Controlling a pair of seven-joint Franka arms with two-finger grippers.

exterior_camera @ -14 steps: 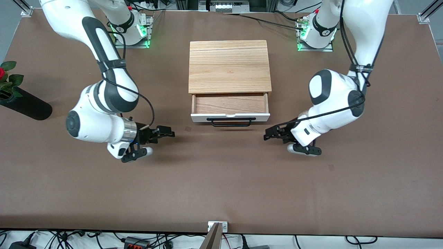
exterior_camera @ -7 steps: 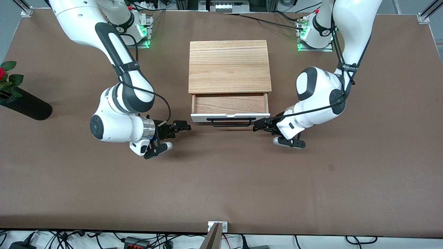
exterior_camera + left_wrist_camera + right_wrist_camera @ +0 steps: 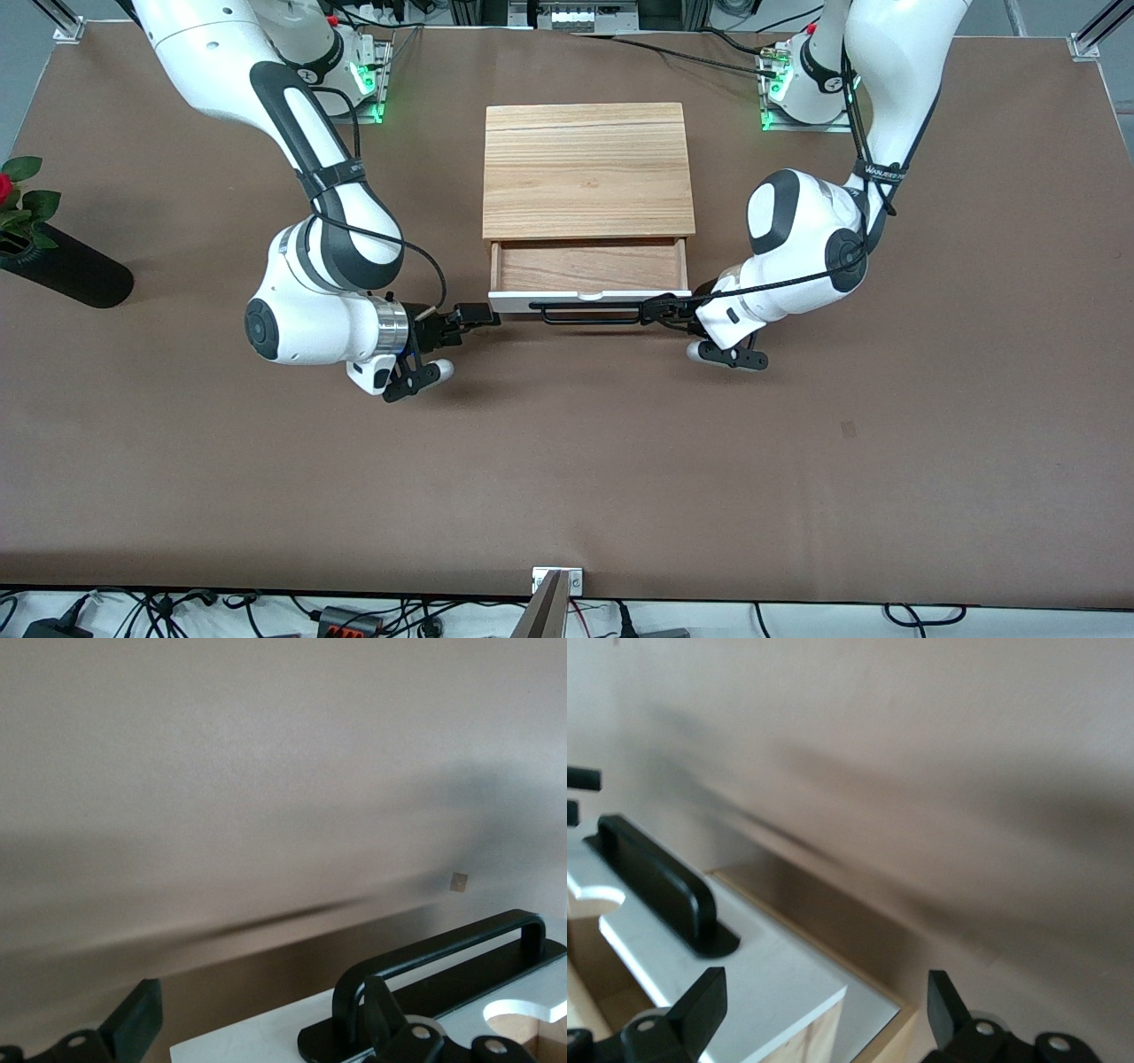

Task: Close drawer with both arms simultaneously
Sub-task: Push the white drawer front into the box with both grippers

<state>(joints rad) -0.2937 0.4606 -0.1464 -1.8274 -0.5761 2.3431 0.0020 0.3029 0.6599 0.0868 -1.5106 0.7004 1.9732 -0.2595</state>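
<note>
While both grippers are sitting at the drawer's front corners, the risk is lying in uneven pushing. The right gripper [image 3: 474, 316] is hanging low over the table just beside the corner of the white front panel [image 3: 589, 301] toward the right arm's end; its fingers [image 3: 700, 1005] are standing spread, straddling that corner in the right wrist view. The left gripper [image 3: 666, 310] is sitting at the other corner, its fingers [image 3: 383, 1014] spread too, one lying right by the end of the black bar handle [image 3: 592, 312]; whether it is touching the handle cannot be told.

The drawer [image 3: 589, 266] is standing partly pulled out of the light-wood cabinet [image 3: 586, 168], reddish-brown bottom showing, near the table's middle.

Likely failures, as a judgement:
- One arm is leading the other, so the tray is racking and jamming in its slot.
- The left finger is snagging on the handle end rather than pressing the panel.
- Hard pushing is sliding the whole cabinet toward the arm bases rather than shutting the drawer.

Open brown table [image 3: 567, 478] is lying nearer the front camera, giving room to back off. A black vase with a rose [image 3: 53, 261] is standing well apart, at the right arm's end.
</note>
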